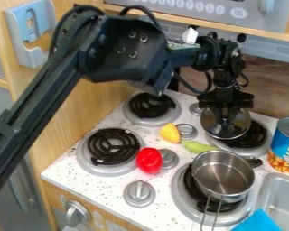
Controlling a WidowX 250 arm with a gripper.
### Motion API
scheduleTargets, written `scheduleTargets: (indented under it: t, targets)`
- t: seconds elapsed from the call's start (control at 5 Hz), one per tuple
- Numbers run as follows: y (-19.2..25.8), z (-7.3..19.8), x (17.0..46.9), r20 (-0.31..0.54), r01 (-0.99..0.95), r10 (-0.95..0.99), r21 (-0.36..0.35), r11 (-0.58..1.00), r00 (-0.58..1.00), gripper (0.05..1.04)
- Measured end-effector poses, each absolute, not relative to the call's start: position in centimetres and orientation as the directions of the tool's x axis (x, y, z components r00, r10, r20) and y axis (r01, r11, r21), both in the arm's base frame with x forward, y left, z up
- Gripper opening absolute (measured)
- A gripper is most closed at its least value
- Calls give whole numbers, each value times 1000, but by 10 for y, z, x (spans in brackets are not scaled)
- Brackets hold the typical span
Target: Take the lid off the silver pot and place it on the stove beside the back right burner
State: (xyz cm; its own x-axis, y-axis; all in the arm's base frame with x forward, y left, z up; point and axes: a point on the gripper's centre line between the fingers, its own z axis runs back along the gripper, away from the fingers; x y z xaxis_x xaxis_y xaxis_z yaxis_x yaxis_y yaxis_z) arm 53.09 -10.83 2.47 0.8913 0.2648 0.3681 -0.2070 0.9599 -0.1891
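1. My gripper, black and angular, hangs above the back-right corner of a toy stove. How far open it is, I cannot tell.

2. The lid, a round disc with a thin rim and a shiny, see-through look, sits right under my gripper and seems to meet it. It overlaps the left part of the back-right burner in view – whether I have a firm hold of it, I cannot tell.

3. Nearer the camera, a smooth metal pot with a rounded wall stands on the black coil of the front-right burner, its thin wire handle pointing to the lower edge of the view.

4. Left of the pot lie a ridged yellow piece and, near it, a slim, smooth green one. A glossy red piece, rounded and bulging, lies against a grey knob, just beside the coiled front-left burner.

5. At right, a cylindrical can with a metal top and a blue paper label stands upright behind the grey, smooth-walled sink. A bright blue piece, flat and straight-edged, lies by the sink's near end – its material I cannot tell.
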Motion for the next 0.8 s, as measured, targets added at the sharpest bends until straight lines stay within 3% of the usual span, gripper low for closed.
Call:
scheduleTargets:
  t: [0.4,0.8]
  targets:
    - [-112,25,535,369,-204,265,-196,959,891,975]
    - [-108,12,513,320,-214,261,-175,961,911,1004]
